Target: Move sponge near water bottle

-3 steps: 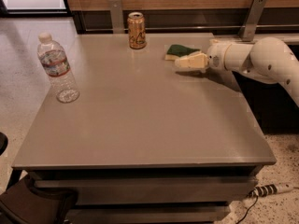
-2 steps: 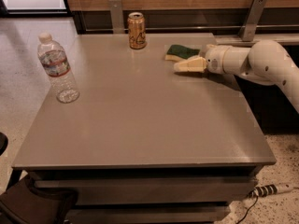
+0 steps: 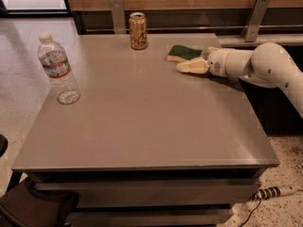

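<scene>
The sponge [image 3: 185, 52], dark green on top with a pale yellow edge, lies flat at the back right of the grey table [image 3: 142, 126]. My gripper [image 3: 190, 65], cream-coloured on a white arm [image 3: 265, 65] that reaches in from the right, sits low over the table right beside the sponge's near side. The water bottle [image 3: 57, 70], clear with a white cap and a white-and-red label, stands upright near the table's left edge, far from the sponge.
An orange-gold drink can [image 3: 138, 30] stands at the back middle of the table, left of the sponge. A wooden wall with metal brackets [image 3: 255, 18] runs behind the table. A power strip [image 3: 274, 192] lies on the floor at the right.
The gripper has edged slightly left and down beside the sponge. The sponge, bottle and can have not moved.
</scene>
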You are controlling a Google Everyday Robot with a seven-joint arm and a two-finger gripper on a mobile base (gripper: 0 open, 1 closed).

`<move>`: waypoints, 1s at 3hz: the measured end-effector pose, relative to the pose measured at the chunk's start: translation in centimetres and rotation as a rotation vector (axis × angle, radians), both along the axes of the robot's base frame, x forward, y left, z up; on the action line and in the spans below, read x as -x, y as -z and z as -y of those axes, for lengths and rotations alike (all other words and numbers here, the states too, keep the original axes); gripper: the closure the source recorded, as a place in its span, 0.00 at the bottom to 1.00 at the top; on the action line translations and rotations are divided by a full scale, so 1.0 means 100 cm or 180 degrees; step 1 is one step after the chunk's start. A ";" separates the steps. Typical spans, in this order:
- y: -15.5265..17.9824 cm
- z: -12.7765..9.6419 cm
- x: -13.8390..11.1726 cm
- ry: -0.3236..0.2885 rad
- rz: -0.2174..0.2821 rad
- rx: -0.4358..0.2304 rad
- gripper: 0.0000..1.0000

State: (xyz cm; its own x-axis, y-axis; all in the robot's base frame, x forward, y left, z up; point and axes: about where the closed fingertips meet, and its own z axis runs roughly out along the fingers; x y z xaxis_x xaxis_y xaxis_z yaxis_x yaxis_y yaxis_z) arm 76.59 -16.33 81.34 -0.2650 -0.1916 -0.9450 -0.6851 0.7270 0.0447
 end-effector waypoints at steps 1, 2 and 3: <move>0.001 -0.004 0.000 -0.0018 -0.0006 -0.0004 0.48; 0.001 -0.004 0.000 -0.0018 -0.0006 -0.0004 0.73; -0.001 -0.004 0.000 -0.0018 -0.0006 -0.0004 0.95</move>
State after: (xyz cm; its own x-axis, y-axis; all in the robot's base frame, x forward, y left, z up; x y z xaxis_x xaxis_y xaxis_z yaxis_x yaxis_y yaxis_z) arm 76.64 -15.92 81.44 -0.2657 -0.1920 -0.9447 -0.6893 0.7230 0.0469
